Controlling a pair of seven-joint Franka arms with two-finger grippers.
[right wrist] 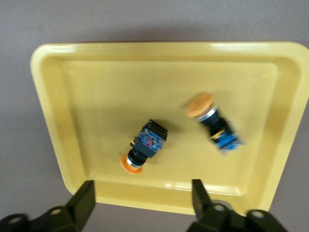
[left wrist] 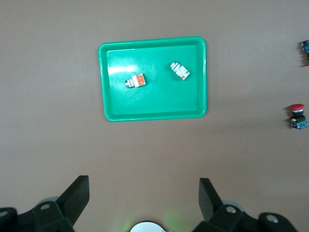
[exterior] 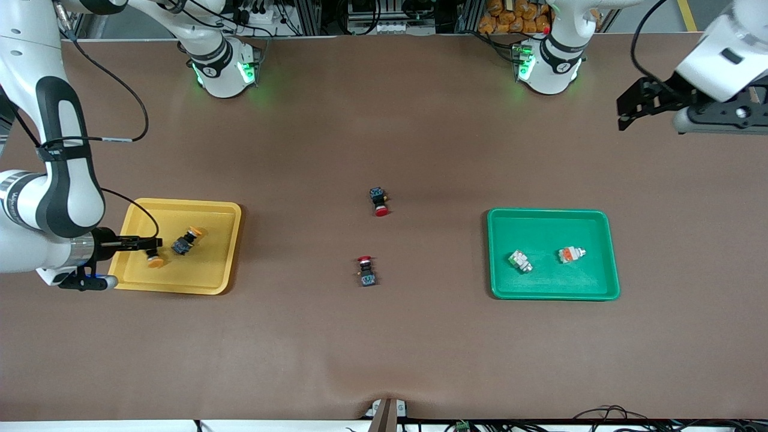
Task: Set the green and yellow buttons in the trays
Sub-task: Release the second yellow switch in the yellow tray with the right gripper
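Right gripper: jaws seen spread, nothing held, over the yellow tray at the right arm's end.
Yellow buttons: two lie in that tray, apart; one is just beneath the fingers.
Left gripper: jaws wide and empty, waiting above bare table at the left arm's end.
Green tray: two white buttons lie inside.
Red buttons: two left mid-table, between the trays.
Risk: the nearest yellow button could be nudged or dragged out if the withdrawal is low.
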